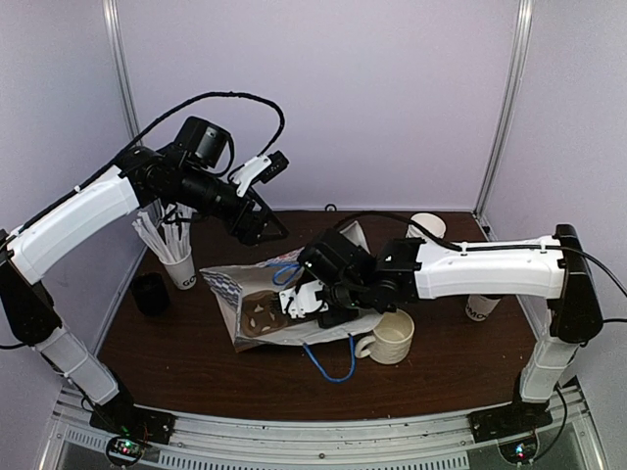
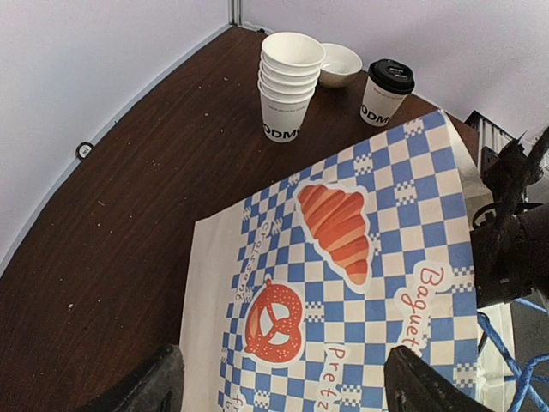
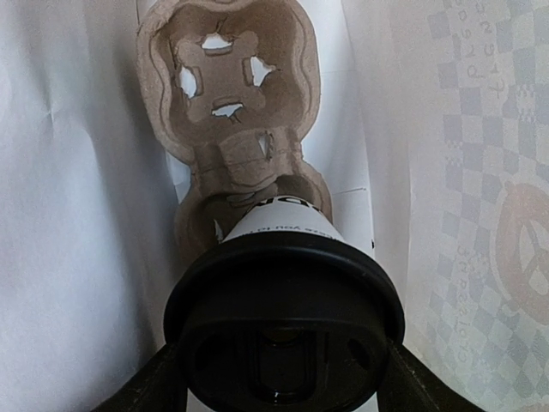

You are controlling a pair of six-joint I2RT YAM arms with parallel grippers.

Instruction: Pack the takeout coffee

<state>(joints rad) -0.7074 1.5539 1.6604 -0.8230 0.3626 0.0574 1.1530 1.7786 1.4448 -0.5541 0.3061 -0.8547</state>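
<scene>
My right gripper is shut on a takeout coffee cup, white with a black lid. It holds the cup inside the open paper bag, just above the near pocket of a brown cardboard cup carrier lying in the bag. The carrier's far pocket is empty. A second lidded cup stands at the table's right, half hidden behind my right arm in the top view. My left gripper is open, raised above the blue-checked bag, touching nothing.
A stack of lidless paper cups and a white bowl stand at the back right. A ceramic mug sits beside the bag's blue cord handle. A cup of stirrers and a black object stand at the left.
</scene>
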